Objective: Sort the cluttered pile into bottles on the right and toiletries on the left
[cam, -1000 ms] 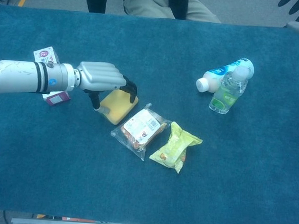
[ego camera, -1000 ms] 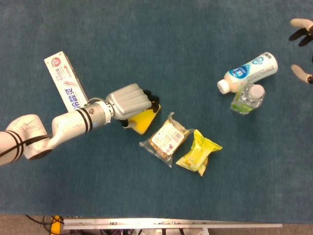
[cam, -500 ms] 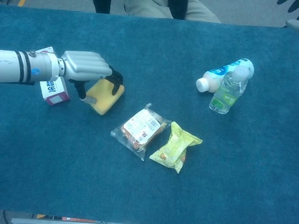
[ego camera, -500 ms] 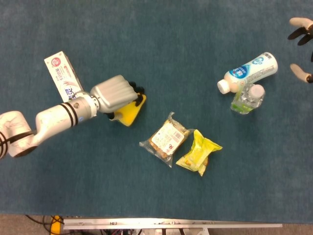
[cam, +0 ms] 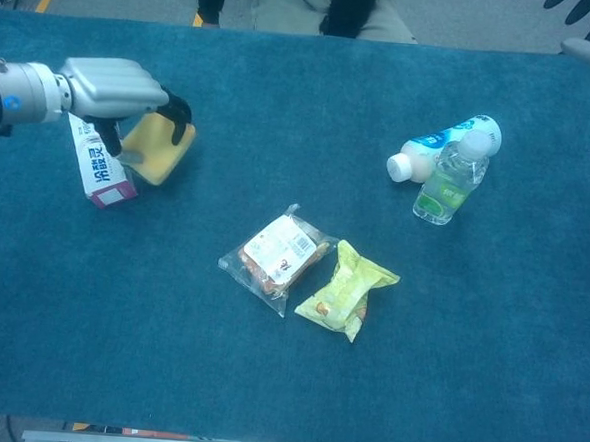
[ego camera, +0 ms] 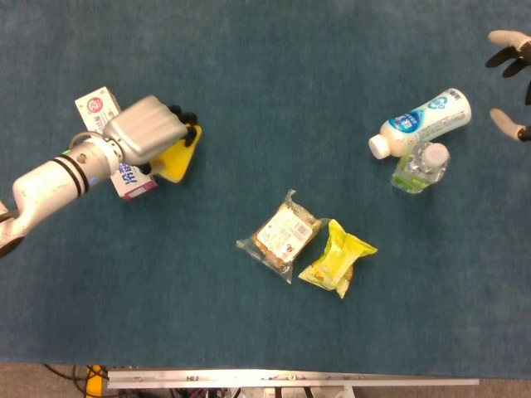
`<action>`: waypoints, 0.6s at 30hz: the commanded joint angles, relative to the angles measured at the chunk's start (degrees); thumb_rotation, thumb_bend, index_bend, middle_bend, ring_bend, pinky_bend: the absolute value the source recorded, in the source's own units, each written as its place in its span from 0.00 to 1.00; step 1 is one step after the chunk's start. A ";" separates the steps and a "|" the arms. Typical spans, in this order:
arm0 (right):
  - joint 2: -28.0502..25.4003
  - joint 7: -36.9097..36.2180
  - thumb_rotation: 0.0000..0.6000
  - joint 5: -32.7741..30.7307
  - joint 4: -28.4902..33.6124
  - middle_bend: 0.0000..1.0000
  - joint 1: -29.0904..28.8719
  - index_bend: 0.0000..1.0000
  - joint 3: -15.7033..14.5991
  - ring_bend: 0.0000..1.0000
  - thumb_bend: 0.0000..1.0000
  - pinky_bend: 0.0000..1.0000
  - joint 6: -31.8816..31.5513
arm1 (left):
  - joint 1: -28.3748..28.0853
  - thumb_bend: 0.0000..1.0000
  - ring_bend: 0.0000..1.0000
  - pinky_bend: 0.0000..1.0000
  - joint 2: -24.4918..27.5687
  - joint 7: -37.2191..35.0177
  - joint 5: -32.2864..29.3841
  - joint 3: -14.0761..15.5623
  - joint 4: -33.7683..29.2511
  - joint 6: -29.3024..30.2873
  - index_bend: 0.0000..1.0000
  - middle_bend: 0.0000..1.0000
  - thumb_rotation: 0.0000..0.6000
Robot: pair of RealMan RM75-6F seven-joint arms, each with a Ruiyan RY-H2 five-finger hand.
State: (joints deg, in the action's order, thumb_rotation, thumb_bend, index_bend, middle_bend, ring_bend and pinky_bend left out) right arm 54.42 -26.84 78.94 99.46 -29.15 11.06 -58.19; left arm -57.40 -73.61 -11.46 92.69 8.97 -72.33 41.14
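Left hand (ego camera: 145,133) grips the yellow sponge (ego camera: 176,159), fingers curled over its top edge, at the far-left part of the blue table (ego camera: 265,66). The chest view shows the same hand (cam: 113,85) with the sponge (cam: 162,150) tilted and apparently off the cloth; can't confirm a gap from the head view.

The toothpaste box (ego camera: 116,157) lies just beside the sponge on its left. The head view shows its full length partly under the hand; the chest view shows only its near end (cam: 100,169) sticking out below the hand.

Right hand (ego camera: 510,58) sits at the far-right edge, fingers spread, holding nothing. The chest view catches only dark fingers and a pale thumb at the top-right corner.

White milk bottle (ego camera: 421,120) lies on its side at right, touching the clear water bottle (ego camera: 421,166), which is on its near side. In the chest view the water bottle (cam: 448,180) overlaps the milk bottle (cam: 440,145).

The clear snack pack (ego camera: 280,235) and the yellow snack bag (ego camera: 338,258) sit side by side mid-table, touching. The chest view alone shows a seated person (cam: 318,4) beyond the far edge.
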 commanded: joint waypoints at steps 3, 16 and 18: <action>0.11 0.03 1.00 -0.02 0.01 0.34 -0.08 0.16 -0.01 0.36 0.28 0.55 0.13 | 0.71 0.36 0.31 0.57 1.95 0.65 -1.12 -0.17 -0.29 -0.81 0.36 0.22 1.00; -0.09 0.30 1.00 0.25 0.77 0.34 0.06 0.16 0.01 0.36 0.28 0.55 -0.27 | 1.95 0.38 0.16 0.50 6.64 6.86 -6.89 -1.40 -3.40 -5.82 0.23 0.07 1.00; -0.18 0.33 1.00 0.30 0.86 0.34 0.18 0.16 -0.02 0.36 0.28 0.55 -0.45 | 2.40 0.38 0.13 0.47 7.41 7.59 -8.10 -1.75 -4.20 -6.13 0.18 0.03 1.00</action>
State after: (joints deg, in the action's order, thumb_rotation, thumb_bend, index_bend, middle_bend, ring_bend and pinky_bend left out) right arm 54.25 -26.52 79.22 100.30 -29.00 11.04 -58.60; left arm -55.33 -66.71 -4.25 85.19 7.52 -76.02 35.34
